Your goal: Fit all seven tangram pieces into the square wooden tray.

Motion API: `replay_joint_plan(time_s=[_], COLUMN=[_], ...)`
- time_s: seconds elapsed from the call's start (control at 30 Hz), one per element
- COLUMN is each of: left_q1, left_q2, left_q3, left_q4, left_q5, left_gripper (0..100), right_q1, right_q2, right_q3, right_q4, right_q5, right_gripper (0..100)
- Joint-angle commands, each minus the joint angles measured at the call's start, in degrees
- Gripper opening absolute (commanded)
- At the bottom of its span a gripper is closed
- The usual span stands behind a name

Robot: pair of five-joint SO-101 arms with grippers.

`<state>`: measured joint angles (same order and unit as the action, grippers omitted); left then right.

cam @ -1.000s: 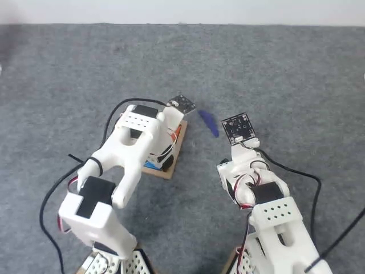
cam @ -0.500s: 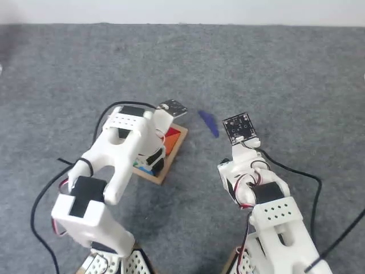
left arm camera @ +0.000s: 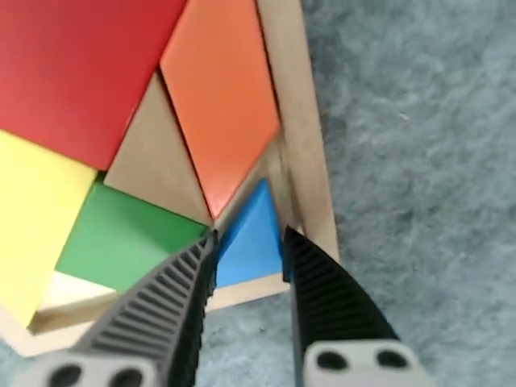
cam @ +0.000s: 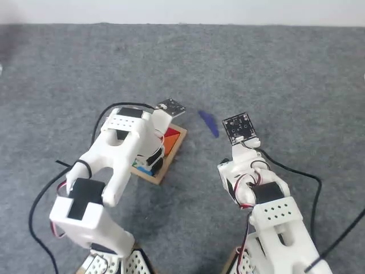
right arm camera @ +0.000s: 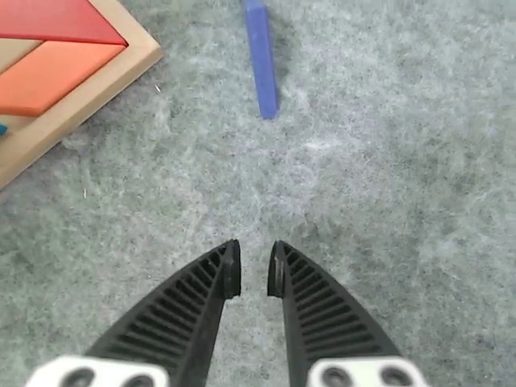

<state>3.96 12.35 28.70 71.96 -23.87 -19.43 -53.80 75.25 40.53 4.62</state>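
A: High view: the left arm [cam: 122, 148] has shifted slightly, uncovering more of the tray [cam: 175, 153].
B: And the loose blue piece [cam: 209, 124] hasn't budged on the carpet!
A: Left wrist view: the left gripper [left arm camera: 248, 246] pinches the blue triangle [left arm camera: 251, 222] in the tray's corner, with a bare gap [left arm camera: 153, 173] beside it.
B: Right wrist view: the right gripper [right arm camera: 253, 262] hovers, fingers barely parted, empty. That loose piece goes next, I reckon.
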Motion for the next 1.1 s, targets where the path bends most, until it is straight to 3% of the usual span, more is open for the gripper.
replay_joint_plan(time_s=[0.0, 0.37, 0.67, 1.07], left_q1=[0.9, 3.2, 1.7, -13.2], left_q2=[1.8, 1.1, -14.3, -12.4], left_q3=[-3.0, -16.7, -15.3, -2.2], left_q4=[0.2, 9.7, 17.4, 1.4], left_q5=[3.7, 7.6, 4.8, 2.2], left_gripper=[6, 6, 6, 15], right_q1=[0.7, 0.7, 0.7, 0.7], right_q2=[-1.5, -1.5, -1.5, -1.5], right_q3=[-0.4, -0.5, -0.5, -0.5], right_q4=[-1.3, -1.3, -1.3, -1.1], right_q5=[0.7, 0.7, 0.7, 0.7], right_gripper=[7.8, 7.8, 7.8, 7.8])
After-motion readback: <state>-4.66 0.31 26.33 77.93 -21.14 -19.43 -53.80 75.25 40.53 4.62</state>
